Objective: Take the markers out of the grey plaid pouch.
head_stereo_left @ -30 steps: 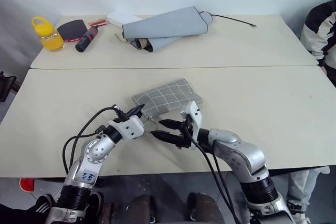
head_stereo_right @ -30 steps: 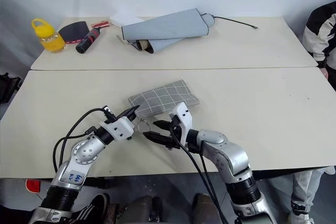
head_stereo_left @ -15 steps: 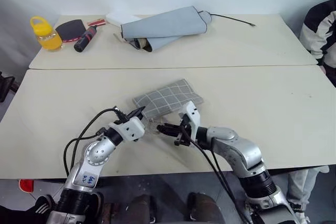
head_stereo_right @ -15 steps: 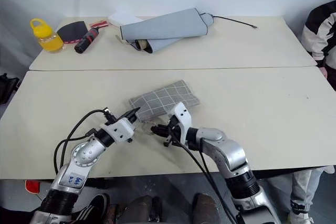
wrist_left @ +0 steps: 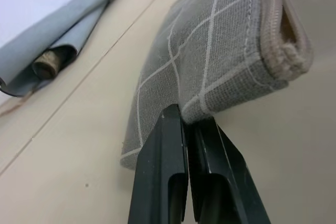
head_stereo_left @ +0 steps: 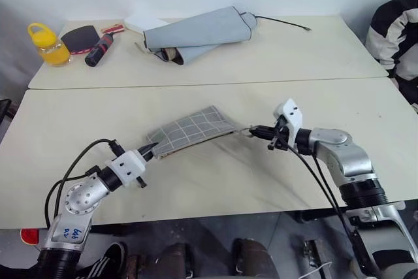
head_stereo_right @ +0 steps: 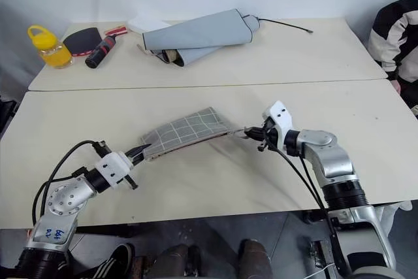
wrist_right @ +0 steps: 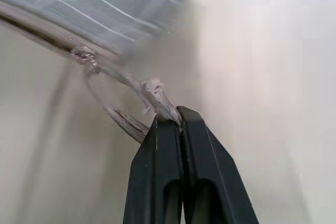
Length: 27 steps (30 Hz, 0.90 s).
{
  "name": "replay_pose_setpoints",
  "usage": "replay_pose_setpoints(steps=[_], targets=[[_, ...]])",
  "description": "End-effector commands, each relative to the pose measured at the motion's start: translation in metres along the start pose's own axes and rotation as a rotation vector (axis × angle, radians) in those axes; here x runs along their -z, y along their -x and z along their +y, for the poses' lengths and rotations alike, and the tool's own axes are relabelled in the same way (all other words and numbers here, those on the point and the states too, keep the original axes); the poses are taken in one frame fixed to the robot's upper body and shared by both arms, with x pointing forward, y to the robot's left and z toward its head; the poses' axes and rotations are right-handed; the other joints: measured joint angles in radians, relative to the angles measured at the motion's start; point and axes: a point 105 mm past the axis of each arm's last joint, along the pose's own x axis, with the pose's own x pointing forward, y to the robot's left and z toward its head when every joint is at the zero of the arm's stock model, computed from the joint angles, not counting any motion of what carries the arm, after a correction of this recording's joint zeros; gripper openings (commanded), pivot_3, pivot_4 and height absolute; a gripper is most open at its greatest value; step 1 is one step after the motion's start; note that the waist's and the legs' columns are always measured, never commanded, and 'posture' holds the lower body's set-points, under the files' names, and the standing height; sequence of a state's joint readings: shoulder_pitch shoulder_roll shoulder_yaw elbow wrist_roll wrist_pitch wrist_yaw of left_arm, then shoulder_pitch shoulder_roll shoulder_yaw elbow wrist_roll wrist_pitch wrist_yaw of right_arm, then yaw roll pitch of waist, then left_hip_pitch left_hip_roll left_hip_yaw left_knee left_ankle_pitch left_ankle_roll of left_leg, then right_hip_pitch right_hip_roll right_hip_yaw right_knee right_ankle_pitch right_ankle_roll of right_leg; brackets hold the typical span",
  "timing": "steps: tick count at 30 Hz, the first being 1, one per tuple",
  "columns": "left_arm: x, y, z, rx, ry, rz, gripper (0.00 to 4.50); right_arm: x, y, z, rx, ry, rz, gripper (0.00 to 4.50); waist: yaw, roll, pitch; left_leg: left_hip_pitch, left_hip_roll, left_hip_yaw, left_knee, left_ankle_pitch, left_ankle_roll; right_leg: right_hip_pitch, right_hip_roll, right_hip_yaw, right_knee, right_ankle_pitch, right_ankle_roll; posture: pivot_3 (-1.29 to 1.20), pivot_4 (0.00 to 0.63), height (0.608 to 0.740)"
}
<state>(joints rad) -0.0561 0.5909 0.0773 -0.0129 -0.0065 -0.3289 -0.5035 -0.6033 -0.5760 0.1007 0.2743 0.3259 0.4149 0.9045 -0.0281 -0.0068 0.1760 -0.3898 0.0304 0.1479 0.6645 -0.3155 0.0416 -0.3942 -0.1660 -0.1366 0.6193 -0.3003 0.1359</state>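
Our left hand (wrist_left: 185,129) was pressed shut on one end corner of the grey plaid pouch (head_stereo_left: 189,130), the cloth puckered between its fingers. Our right hand (wrist_right: 176,119) was closed tight on the ring pull (wrist_right: 118,111) and its scrap of pale tie at the pouch's other end, with the ring strung out from the zipper. Between the two hands the pouch lay stretched along the near tabletop (head_stereo_left: 366,135), roughly in the middle.

We judged the pouch light and soft: it sagged and folded where we pinched it, so it would not hold its shape unaided, and one hand had to anchor the fabric while the other worked the pull. The woven cloth looked easy to grip; the thin metal ring looked slippery and small, so the tie was the surer hold. In the left wrist view the zipper edge gaped near our pinch, showing brownish lining, but we could not see any markers inside. They would likely be slim, stiff and light, best taken by the shaft once the mouth was open.

On the far tabletop, well apart, lay a folded light-grey cloth (head_stereo_left: 196,32), a red-and-black paddle (head_stereo_left: 98,40) and a yellow jar (head_stereo_left: 47,45). A person's striped sleeve (head_stereo_left: 398,31) showed at the right edge.
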Motion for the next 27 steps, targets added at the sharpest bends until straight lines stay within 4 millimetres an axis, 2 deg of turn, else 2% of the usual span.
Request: replay_pose_setpoints(steps=[1, 4, 7, 12, 14, 18, 20, 23, 27], targets=[[-0.002, 0.005, 0.013, -0.023, -0.014, -0.01, 0.0, -0.011, 0.003, -0.001, -0.001, 0.061, -0.031, 0.03, 0.0, 0.0, 0.0, 0.0, 0.0, 0.0, 0.0, 0.0, 0.0, 0.0, 0.0, 0.0, 0.0, 0.0, 0.0, 0.0, 0.15, 0.74], [-0.002, 0.006, 0.012, -0.016, 0.021, -0.014, 0.0, -0.015, 0.0, 0.003, -0.001, 0.052, -0.059, 0.03, -0.002, 0.0, 0.0, 0.0, 0.0, 0.0, 0.0, 0.0, 0.0, 0.0, 0.0, 0.0, 0.0, 0.0, 0.0, 0.0, 0.15, 0.74], [-0.003, 0.004, 0.008, 0.009, 0.061, -0.017, 0.0, -0.02, 0.005, 0.008, -0.034, 0.037, -0.082, 0.64, -0.001, 0.0, 0.0, 0.0, 0.0, 0.0, 0.0, 0.0, 0.0, 0.0, 0.0, 0.0, 0.0, 0.0, 0.0, 0.0, 0.15, 0.74], [-0.007, 0.002, 0.003, 0.055, 0.14, -0.023, 0.0, -0.042, 0.03, 0.016, -0.124, 0.058, -0.106, 2.47, 0.004, 0.0, 0.0, -0.001, -0.001, 0.0, 0.0, 0.0, 0.0, 0.0, 0.0, 0.0, 0.0, 0.0, 0.0, 0.0, 0.15, 0.74], [-0.01, 0.001, 0.004, 0.057, 0.18, -0.029, 0.0, -0.062, 0.04, 0.022, -0.147, 0.16, -0.144, 3.1, 0.003, 0.0, 0.0, -0.001, 0.0, 0.0, 0.0, 0.0, 0.0, 0.0, 0.0, 0.0, -0.001, 0.0, 0.0, 0.0, 0.15, 0.74], [-0.016, -0.004, 0.008, 0.067, 0.298, -0.031, 0.0, -0.102, 0.047, 0.034, -0.173, 0.302, -0.222, 3.1, -0.002, 0.001, 0.001, -0.001, 0.0, 0.0, 0.0, 0.0, 0.0, 0.0, 0.0, 0.001, -0.001, 0.0, 0.0, 0.0, 0.15, 0.74], [-0.02, -0.007, 0.007, 0.091, 0.345, -0.031, 0.0, -0.109, 0.041, 0.045, -0.199, 0.368, -0.242, 3.1, -0.002, 0.001, 0.001, 0.0, 0.001, 0.0, 0.0, 0.0, 0.0, 0.0, 0.001, 0.001, -0.001, 0.0, 0.0, 0.0, 0.15, 0.74], [-0.029, -0.012, 0.003, 0.144, 0.408, -0.026, 0.0, -0.113, 0.021, 0.071, -0.254, 0.409, -0.293, 2.5, 0.001, 0.0, 0.0, 0.0, 0.001, 0.0, 0.0, 0.0, -0.001, 0.0, 0.001, 0.001, -0.001, 0.0, 0.0, 0.0, 0.15, 0.74], [-0.04, -0.019, 0.003, 0.143, 0.447, -0.04, 0.0, -0.103, -0.004, 0.096, -0.308, 0.504, -0.268, 1.08, 0.001, 0.0, 0.0, -0.001, 0.0, 0.0, 0.0, 0.0, -0.001, 0.0, 0.001, 0.001, 0.0, 0.0, 0.0, 0.0, 0.15, 0.74]])
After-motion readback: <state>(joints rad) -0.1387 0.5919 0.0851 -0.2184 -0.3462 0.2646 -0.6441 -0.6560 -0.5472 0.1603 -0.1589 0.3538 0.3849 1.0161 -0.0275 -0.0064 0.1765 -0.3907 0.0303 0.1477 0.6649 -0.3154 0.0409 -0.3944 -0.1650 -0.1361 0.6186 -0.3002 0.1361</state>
